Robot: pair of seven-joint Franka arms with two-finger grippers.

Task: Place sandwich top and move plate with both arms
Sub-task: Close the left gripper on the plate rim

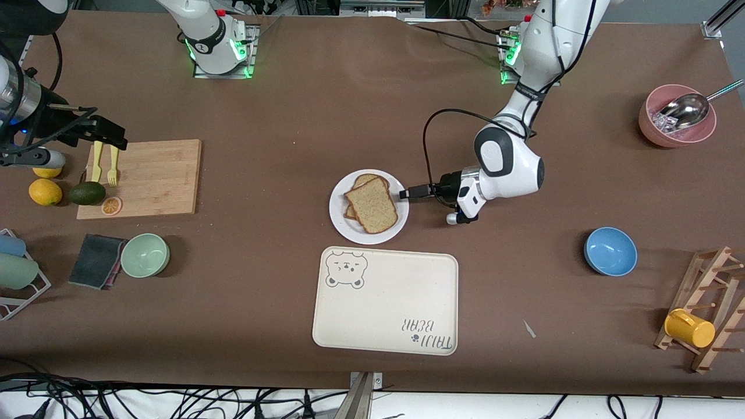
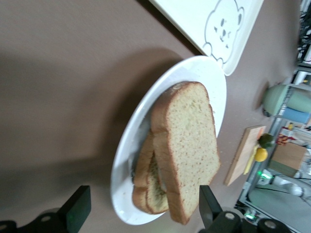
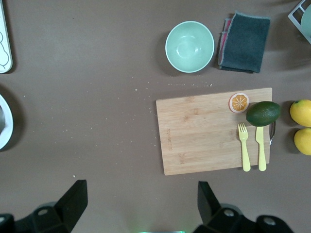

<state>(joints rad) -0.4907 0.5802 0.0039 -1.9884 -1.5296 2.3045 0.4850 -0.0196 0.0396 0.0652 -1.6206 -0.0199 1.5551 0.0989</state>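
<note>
The sandwich top [image 1: 372,205] lies on the stack on the plate [image 1: 342,216], mid-table, just farther from the front camera than the bear tray [image 1: 384,308]. The left claw [image 1: 405,194] sits released, low beside the plate's rim — touching nothing. The right claw [image 3: 138,204] waits, released, over the cutting board [image 1: 157,174].

plate [image 1: 349,230]: glossy white | cutting board [image 1: 157,180]: wood | table [image 1: 262,116]: matt brown

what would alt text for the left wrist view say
A slice of bread lies on a lower slice on a white plate, just ahead of the open left gripper. A bear-print tray sits beside the plate.
</note>
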